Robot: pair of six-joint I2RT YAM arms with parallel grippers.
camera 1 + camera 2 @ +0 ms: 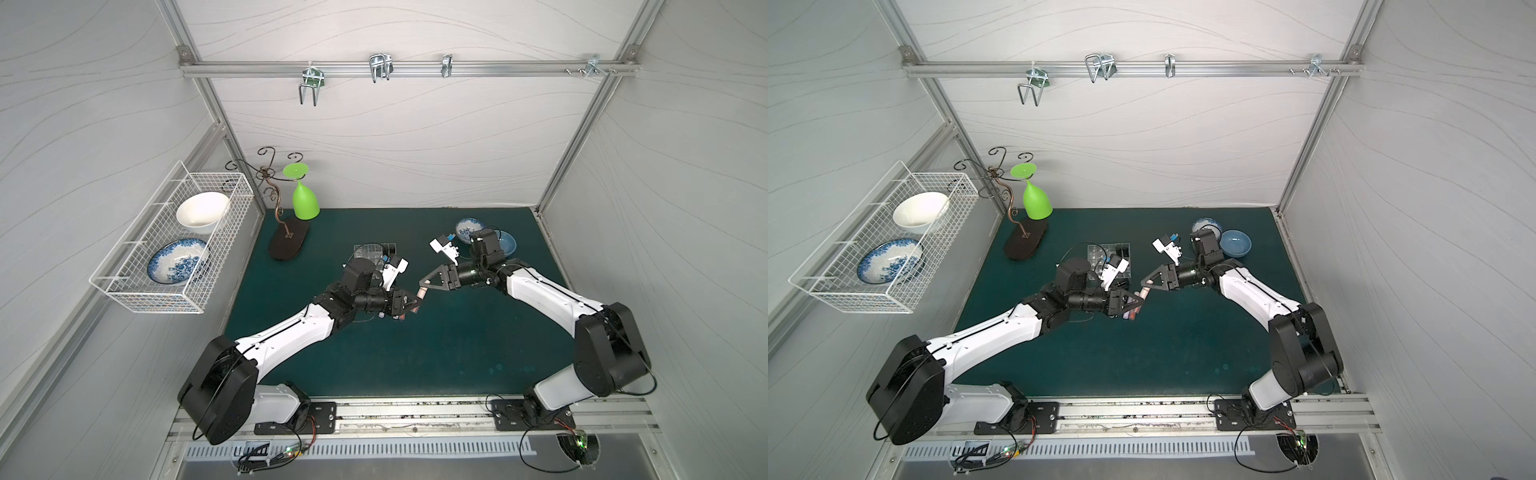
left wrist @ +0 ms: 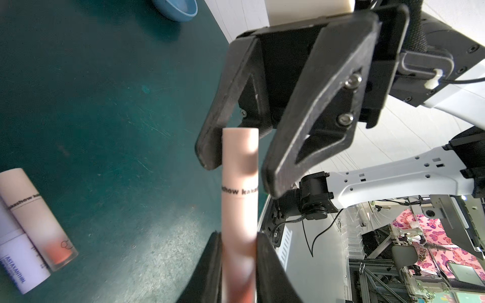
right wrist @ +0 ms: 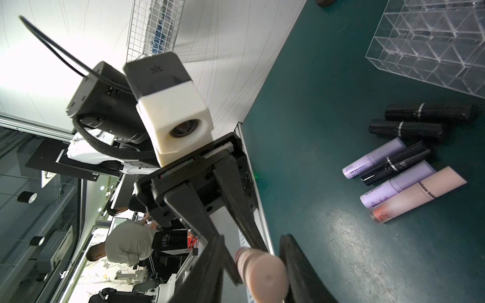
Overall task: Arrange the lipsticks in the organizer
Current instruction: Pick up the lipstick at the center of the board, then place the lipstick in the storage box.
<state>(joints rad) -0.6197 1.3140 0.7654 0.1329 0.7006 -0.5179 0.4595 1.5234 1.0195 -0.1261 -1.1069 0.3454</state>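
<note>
Pinched between the left gripper's (image 2: 239,242) fingers, one pale pink lipstick (image 2: 239,199) fills the middle of the left wrist view. The jaws are clamped across its body and its free end points at the other arm. Around that free end stands the right gripper (image 2: 240,168). Its two fingers flank the tube narrowly, one on each side, but I cannot tell whether they press on it. In both top views this meeting hangs over the middle of the green mat (image 1: 1183,353), just nearer the camera than the organizer (image 1: 1098,251).

Six other tubes lie in a loose heap on the mat beside the organizer, seen best from the right wrist:
- three black lipsticks (image 3: 427,112) (image 3: 406,129) (image 3: 396,162) — two side by side, the third between the lilac pair
- two lilac lipsticks (image 3: 375,158) (image 3: 396,187)
- one pink tube (image 3: 417,195) with a red end

With the held one, that makes seven counted. A few dark shapes stand in cells along one edge of the organizer, too small to count.

Two dishes sit at the far right of the mat: one plain blue bowl (image 1: 1235,243) and one blue-patterned dish (image 1: 1204,224). The wire basket (image 1: 830,291) on the left wall holds two more — one white bowl (image 1: 919,212) and one patterned plate (image 1: 890,259). One green goblet (image 1: 1036,203) hangs upside down from a curled metal stand (image 1: 1025,243).
</note>
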